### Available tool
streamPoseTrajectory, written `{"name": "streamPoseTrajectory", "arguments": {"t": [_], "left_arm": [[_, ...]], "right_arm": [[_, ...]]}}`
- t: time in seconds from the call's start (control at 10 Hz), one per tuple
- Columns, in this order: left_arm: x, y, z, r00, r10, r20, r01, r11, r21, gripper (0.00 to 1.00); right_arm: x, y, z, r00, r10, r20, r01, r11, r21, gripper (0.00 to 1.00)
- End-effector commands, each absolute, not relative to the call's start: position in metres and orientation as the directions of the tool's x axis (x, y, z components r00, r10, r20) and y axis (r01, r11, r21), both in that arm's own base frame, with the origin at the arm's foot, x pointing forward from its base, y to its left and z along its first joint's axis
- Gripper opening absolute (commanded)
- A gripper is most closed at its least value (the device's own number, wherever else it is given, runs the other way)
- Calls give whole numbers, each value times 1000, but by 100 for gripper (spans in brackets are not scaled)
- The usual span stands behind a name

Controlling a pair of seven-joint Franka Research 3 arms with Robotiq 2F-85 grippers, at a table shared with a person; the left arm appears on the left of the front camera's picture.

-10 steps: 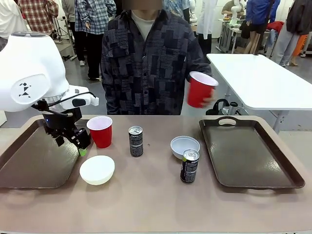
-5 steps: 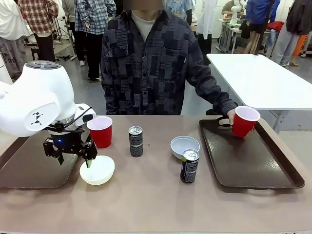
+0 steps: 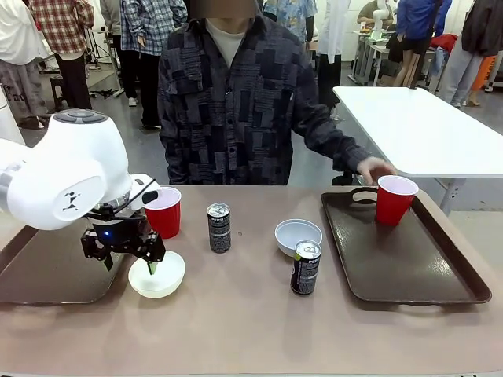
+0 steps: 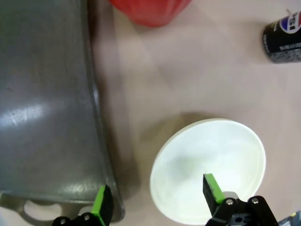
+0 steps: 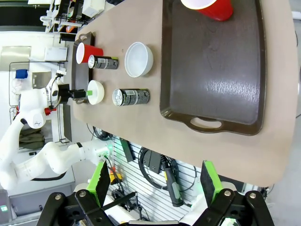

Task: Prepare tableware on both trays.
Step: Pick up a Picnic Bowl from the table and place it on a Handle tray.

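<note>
Risk of a flipped bowl: left pincer [image 4: 156, 197], jaws wide, straddles the rim of the creamy white bowl [image 4: 211, 150] on the tabletop [image 4: 188, 70] just beside the left tray [image 4: 47, 117], where a shallow pinch could tip the bowl or the outer finger could snag the tray's edge.

one red cup [image 3: 395, 200] upright on your right tray [image 3: 401, 267]; second cup [image 3: 164, 212], cans [image 3: 219, 228], bowls [image 3: 299, 235] sit between it and left tray [image 3: 39, 275].
</note>
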State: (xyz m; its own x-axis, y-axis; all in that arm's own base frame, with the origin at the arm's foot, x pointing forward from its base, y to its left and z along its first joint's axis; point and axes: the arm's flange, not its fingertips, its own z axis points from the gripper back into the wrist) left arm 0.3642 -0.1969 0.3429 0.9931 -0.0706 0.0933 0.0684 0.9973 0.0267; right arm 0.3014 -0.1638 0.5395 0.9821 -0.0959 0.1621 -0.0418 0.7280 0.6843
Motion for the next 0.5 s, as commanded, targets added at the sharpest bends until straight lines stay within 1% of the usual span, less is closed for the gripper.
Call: {"name": "streamPoseTrajectory", "arguments": {"t": [0.0, 0.1, 0.2, 0.3, 0.4], "left_arm": [[364, -217, 336, 989, -31, 143, 34, 999, -20, 85], [365, -220, 334, 990, -38, 135, 40, 999, -12, 82], [364, -222, 331, 990, -40, 132, 42, 999, -5, 67], [365, -222, 330, 991, -39, 127, 39, 999, -2, 64], [365, -222, 329, 992, -36, 123, 36, 999, 5, 49]], "right_arm": [[302, -164, 539, 981, -98, 165, -42, 727, 686, 100], [302, -164, 539, 981, -98, 165, -42, 727, 686, 100], [302, -164, 539, 981, -98, 165, -42, 727, 686, 100], [302, -164, 539, 981, -98, 165, -42, 727, 686, 100], [302, -164, 539, 981, -98, 165, -42, 727, 686, 100]]}}
